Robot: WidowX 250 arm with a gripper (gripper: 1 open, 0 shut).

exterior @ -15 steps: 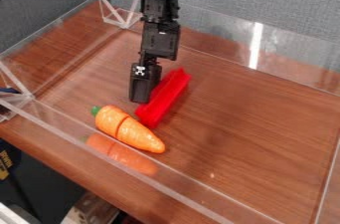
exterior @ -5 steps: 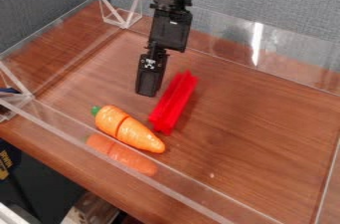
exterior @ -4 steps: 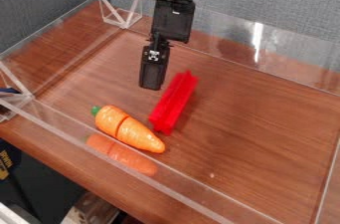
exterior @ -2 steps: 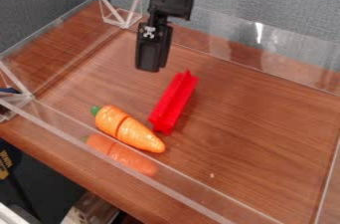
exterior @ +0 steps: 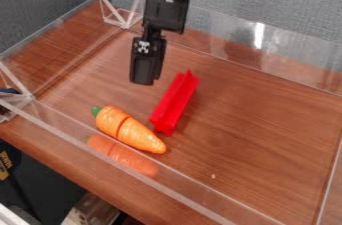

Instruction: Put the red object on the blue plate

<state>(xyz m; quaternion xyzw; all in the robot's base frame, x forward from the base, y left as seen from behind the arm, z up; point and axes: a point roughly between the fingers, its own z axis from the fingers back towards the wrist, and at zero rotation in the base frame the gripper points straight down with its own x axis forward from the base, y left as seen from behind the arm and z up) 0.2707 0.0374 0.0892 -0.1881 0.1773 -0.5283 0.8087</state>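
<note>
On the wooden table, 1 red rectangular block (exterior: 174, 101) lies beside 1 orange carrot (exterior: 130, 129), a narrow gap between them. Above and behind the block hangs the black gripper (exterior: 147, 73); how wide its fingers stand, I cannot tell. To grasp well, it should centre over the block, align its fingers across the narrow width, then descend straight, avoiding the carrot.
</note>
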